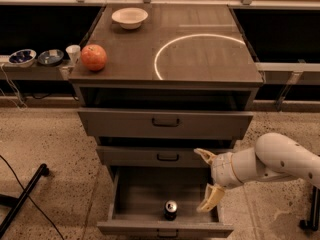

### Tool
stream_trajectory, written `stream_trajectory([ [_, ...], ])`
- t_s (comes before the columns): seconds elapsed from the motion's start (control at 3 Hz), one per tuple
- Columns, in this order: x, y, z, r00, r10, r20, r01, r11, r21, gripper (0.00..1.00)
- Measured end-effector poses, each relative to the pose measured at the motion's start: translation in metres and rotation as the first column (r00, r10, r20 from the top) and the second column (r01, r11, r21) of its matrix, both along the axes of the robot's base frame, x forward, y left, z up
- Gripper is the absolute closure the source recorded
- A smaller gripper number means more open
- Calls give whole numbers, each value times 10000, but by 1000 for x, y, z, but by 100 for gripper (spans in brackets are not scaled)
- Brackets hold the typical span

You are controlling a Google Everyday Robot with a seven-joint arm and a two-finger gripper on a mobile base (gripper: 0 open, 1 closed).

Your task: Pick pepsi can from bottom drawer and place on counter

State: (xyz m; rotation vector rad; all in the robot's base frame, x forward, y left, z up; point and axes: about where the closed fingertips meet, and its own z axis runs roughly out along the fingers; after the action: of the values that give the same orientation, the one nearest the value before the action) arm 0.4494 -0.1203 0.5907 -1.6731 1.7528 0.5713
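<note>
The bottom drawer (165, 228) is pulled out and open. The pepsi can (171, 209) stands upright inside it near the front, its silver top showing. My gripper (206, 179) hangs over the drawer's right side, above and to the right of the can, apart from it. Its two pale fingers (212, 198) are spread open and hold nothing. The white arm reaches in from the right. The counter (200, 49) with the white circle line is above the drawers.
An orange fruit (94, 57) sits at the counter's front left and a white bowl (130, 17) at its back left. A side shelf on the left holds small bowls (22, 57) and a cup (73, 53). A dark stand leg (25, 194) lies on the floor at left.
</note>
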Motion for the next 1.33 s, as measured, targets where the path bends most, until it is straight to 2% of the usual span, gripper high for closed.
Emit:
stream_trajectory([
  [0.33,4,5,-29,9999,-129,-75,133,9985,524,0],
  [0.67,7,15,-85,9999,-50,-118,61,9960,891,0],
  [1.33,16,49,-167,9989,277,-367,-238,9943,1038,0],
])
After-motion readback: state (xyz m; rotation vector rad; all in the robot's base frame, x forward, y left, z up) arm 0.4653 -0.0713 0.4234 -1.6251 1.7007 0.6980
